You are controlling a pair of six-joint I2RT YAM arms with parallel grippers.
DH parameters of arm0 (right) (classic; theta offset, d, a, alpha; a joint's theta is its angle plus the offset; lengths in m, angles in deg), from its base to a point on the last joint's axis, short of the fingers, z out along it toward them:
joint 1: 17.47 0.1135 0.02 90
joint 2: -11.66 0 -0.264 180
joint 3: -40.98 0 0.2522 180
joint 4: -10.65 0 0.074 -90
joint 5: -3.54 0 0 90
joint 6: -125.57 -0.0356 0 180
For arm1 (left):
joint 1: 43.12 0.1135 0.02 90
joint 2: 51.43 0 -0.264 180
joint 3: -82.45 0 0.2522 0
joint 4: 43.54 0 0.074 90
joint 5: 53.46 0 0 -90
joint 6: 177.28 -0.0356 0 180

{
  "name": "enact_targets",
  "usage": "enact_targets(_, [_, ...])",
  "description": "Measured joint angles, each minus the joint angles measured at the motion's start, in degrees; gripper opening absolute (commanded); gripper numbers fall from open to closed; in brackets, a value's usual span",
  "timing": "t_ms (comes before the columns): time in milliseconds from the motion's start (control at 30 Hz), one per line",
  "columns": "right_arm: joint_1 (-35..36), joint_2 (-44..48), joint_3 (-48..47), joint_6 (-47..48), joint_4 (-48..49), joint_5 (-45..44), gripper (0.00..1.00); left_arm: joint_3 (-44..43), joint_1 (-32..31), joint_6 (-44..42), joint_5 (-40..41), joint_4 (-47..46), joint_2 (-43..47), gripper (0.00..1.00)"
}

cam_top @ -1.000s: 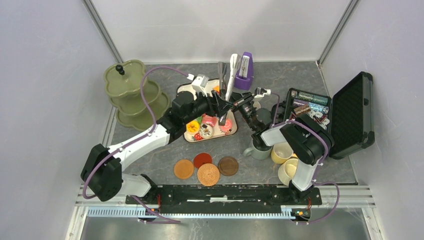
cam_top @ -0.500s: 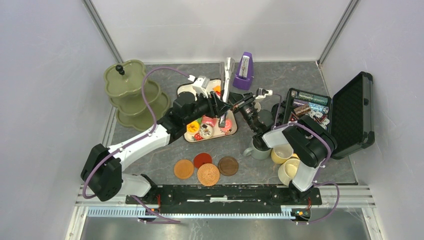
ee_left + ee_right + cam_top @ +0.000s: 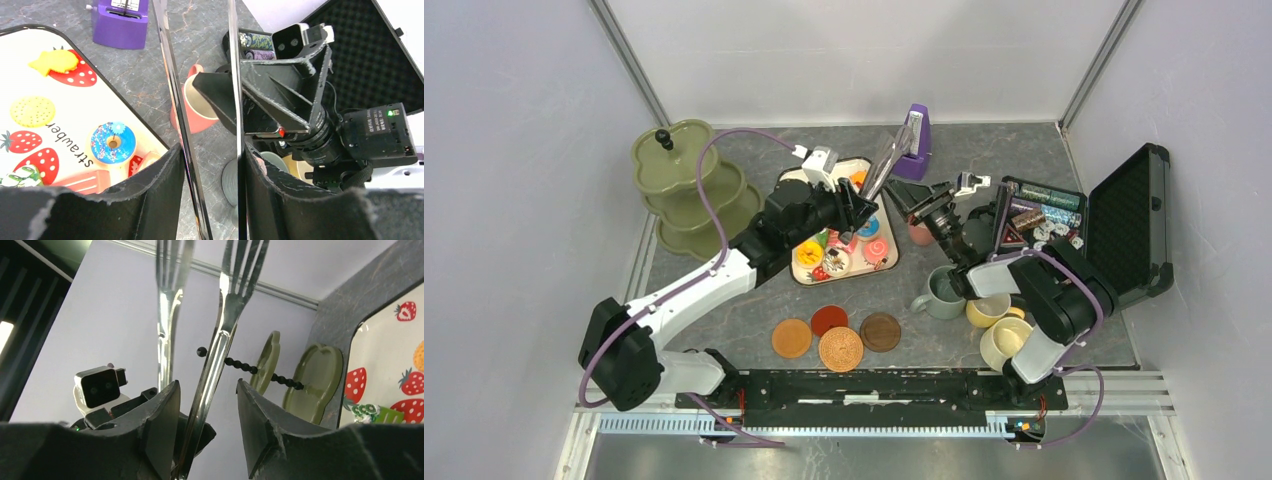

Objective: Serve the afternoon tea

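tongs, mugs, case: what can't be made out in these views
- tongs: left wrist, handle end cut off by the bottom edge.
- pink mug: top, mostly hidden under the right arm.
- packets in the case: top, too small to read.

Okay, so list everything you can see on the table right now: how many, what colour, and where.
tiered stand: one, olive-green, far left
tray: one, cream with strawberry print, centre
toy pastries: several, mixed colours, on the tray
coasters: four, orange, red, tan, dark brown, near centre
mugs: four; pink mug beside the tray; grey-green mug, yellow mug, cream mug near right
metronome: one, purple, far centre
case: one, black, open, right edge, packets inside
tongs: apparently one fork-tipped pair, silver, held above the tray's far corner
left gripper: closed on the tongs
right gripper: open, close by the tongs
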Motion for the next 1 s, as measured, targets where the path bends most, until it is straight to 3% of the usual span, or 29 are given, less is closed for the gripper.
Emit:
enact_targets(167, [-2.0, 1.9, -0.1, 4.7, -1.1, 4.9, 0.57, -1.7, 0.4, -0.8, 1.7, 3.3, 0.1, 0.51])
enact_targets(333, [-3.8, 5.7, -9.4, 21.9, -19.3, 10.8, 0.60, -4.1, 0.5, -3.0, 8.7, 10.4, 2.4, 0.51])
enact_targets(700, [-8.9, 20.5, -18.4, 57.6, -53.8, 9.6, 0.65, -10.3, 1.0, -1.8, 20.2, 41.8, 16.9, 0.53])
enact_targets(1000, [-9.0, 23.4, -20.1, 70.0, -65.5, 8.7, 0.66, -11.2, 1.0, 2.6, 20.1, 64.8, 16.6, 0.54])
